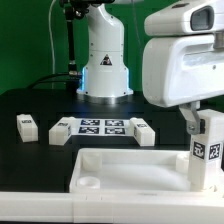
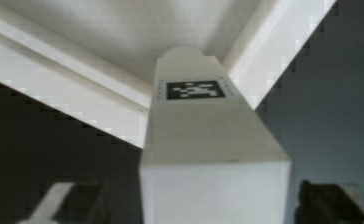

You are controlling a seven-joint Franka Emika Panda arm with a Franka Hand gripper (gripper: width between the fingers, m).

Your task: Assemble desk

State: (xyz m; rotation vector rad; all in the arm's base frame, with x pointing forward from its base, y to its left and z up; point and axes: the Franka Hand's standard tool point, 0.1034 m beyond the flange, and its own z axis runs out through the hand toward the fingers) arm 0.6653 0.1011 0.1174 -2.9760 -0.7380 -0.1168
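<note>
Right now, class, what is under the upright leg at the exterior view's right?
The tabletop lies under the leg. The leg's own end covers where they meet, so the joint is hidden.

The wall (image 1: 25, 45) at the back is green. The table (image 1: 30, 100) is black and flat. A thin dark pole (image 1: 67, 45) stands up at the back of the table.

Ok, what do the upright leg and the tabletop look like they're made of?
The upright leg looks like white plastic: matte, smooth, with crisp square edges, and a printed black-and-white tag on its face. The tabletop looks like the same white plastic, with a faint sheen and a rounded, moulded-looking rim and socket. Painted wood can't be excluded.
</note>
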